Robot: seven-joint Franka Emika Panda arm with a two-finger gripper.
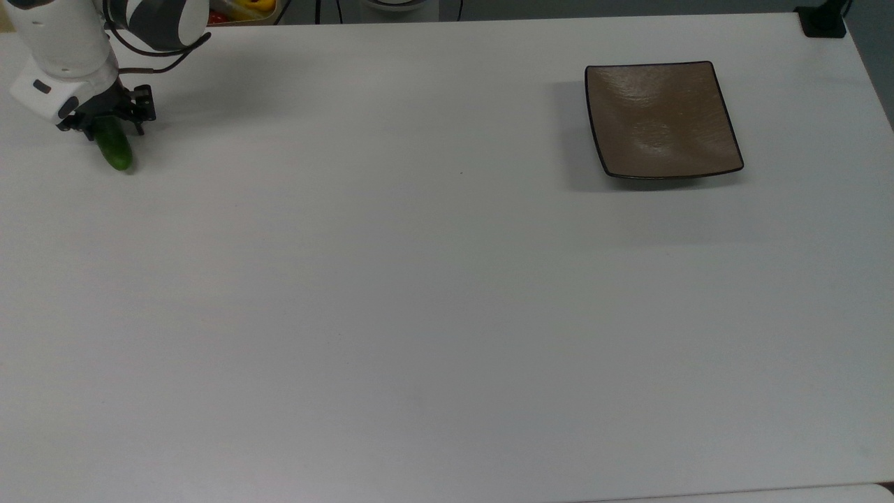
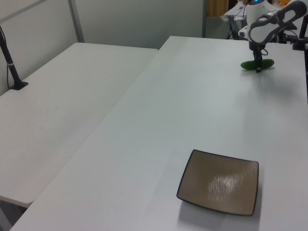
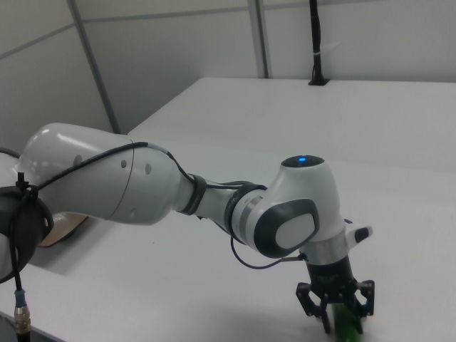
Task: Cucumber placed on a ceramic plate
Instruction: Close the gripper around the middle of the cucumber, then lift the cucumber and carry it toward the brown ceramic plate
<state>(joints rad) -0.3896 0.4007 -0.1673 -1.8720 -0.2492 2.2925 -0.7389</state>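
White bench (image 1: 419, 293). Cucumber (image 1: 116, 149) lies at top view's far left, w/ tool (image 1: 107, 119) straddling it, fingers apart. Grasp step, I'd say; next: clamp, lift, carry to ceramic plate (image 1: 660, 119), well apart.

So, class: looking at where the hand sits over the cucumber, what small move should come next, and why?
Probably close the hand: its fingers straddle the cucumber, which lies on the table, far from the ceramic plate.
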